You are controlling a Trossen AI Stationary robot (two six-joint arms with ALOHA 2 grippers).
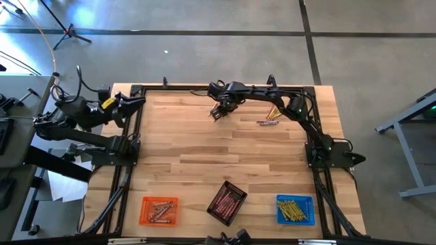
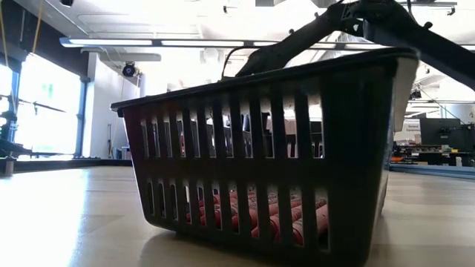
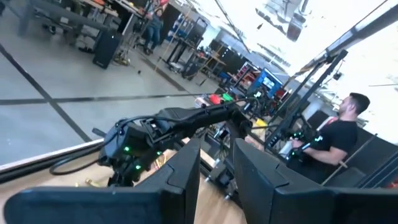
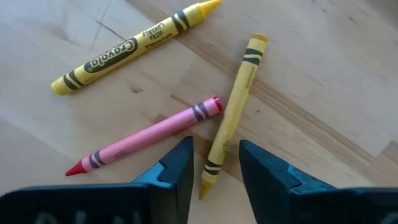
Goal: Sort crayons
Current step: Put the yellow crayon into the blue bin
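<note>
Straddling a yellow crayon (image 4: 231, 115) beside a pink crayon (image 4: 144, 138), the right gripper (image 4: 216, 163) jaws stand apart, gripping nothing.

Three square trays sit along the near edge of the wooden counter (image 1: 204, 150): orange tray (image 1: 159, 210) left, black tray (image 1: 227, 203) middle, blue tray (image 1: 295, 209) right.

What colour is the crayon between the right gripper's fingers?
Yellow crayon, between the right gripper; right wrist view.

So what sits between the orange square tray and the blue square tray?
A black slatted square tray holding red crayons, turned askew; the high view shows it.
</note>
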